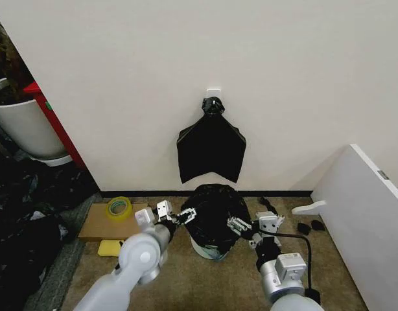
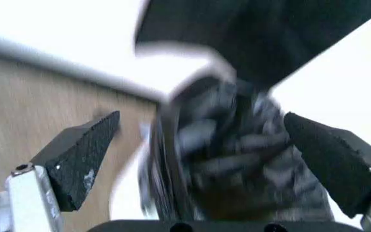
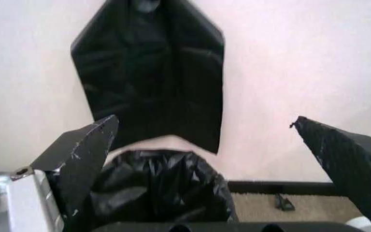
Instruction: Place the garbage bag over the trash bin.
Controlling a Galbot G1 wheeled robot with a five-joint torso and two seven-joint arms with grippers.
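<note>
Film of the garbage bag (image 1: 214, 210), draped over the trash bin (image 1: 205, 249), is best drawn down evenly by the flanking left gripper (image 1: 184, 216) and right gripper (image 1: 236, 227), fingers apart.

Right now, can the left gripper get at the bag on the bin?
Probably yes. The left gripper is open beside the garbage bag draped over the trash bin, with nothing between them; in the left wrist view the film lies between its fingers.
</note>
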